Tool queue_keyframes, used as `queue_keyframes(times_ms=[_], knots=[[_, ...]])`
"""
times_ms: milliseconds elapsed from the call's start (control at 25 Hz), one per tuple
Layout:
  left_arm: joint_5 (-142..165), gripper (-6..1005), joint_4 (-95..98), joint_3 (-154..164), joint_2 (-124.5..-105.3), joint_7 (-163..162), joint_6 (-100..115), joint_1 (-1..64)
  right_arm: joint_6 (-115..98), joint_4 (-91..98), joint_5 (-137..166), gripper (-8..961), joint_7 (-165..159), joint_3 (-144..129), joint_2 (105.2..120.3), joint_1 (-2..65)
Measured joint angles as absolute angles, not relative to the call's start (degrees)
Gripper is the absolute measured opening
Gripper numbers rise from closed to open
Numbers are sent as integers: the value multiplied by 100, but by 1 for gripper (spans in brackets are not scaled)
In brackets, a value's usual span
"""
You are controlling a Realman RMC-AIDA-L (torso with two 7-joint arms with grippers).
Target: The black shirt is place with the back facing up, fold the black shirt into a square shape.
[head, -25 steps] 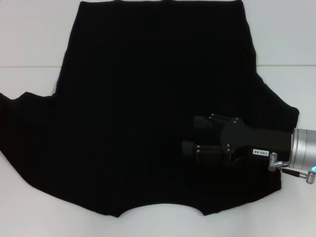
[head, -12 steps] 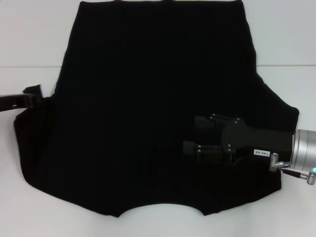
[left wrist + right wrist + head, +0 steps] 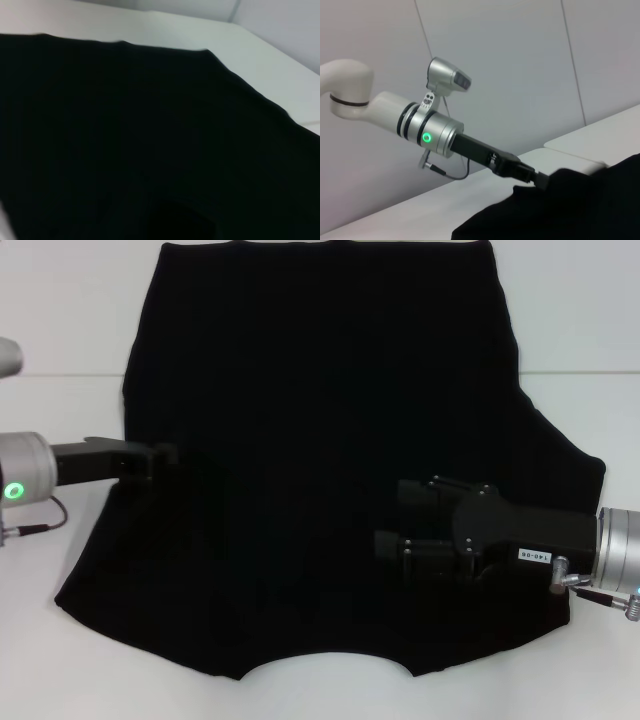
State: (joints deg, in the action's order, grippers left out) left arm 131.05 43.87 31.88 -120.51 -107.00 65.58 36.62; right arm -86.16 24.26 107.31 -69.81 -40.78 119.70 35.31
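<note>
The black shirt (image 3: pixel 320 440) lies spread flat on the white table (image 3: pixel 60 310), with its neckline notch at the near edge. My left gripper (image 3: pixel 165 453) reaches in from the left and is shut on the shirt's left sleeve, which it holds folded over the body. The right wrist view shows that left gripper (image 3: pixel 540 180) pinching raised cloth of the shirt (image 3: pixel 580 210). My right gripper (image 3: pixel 385 515) hovers well above the shirt's right part, open, with nothing between its fingers. Dark cloth of the shirt (image 3: pixel 125 125) fills most of the left wrist view.
White table surface (image 3: pixel 260 55) surrounds the shirt on all sides. The shirt's right sleeve (image 3: pixel 575 465) still spreads out toward the right edge. A grey wall (image 3: pixel 510 60) stands behind the table.
My left arm has come in from the left and carried the left sleeve rightward over the shirt's body. The right gripper has hardly moved.
</note>
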Motion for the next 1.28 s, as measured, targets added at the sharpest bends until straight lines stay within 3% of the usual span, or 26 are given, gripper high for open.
queue_keyframes(times_ms=[440,640,880,1280], knots=[[13030,68,4393,3362,-12292,-10671,7105,3664,-8625,2483,10731,908,-6970,-4077,11966,3550],[12849,284,4468,3445,-12279,-10640,7962,3632,-8624,2509,10725,908,-7066,-3953,11889,3575],[11524,502,4069,3396,-12044,-9903,9512,3362,-8385,2895,10728,908,-8270,-3743,11685,3563],[11290,949,3412,3860,-12163,-7808,9984,3246,-7785,3469,11370,907,-11744,-3708,11029,3451]])
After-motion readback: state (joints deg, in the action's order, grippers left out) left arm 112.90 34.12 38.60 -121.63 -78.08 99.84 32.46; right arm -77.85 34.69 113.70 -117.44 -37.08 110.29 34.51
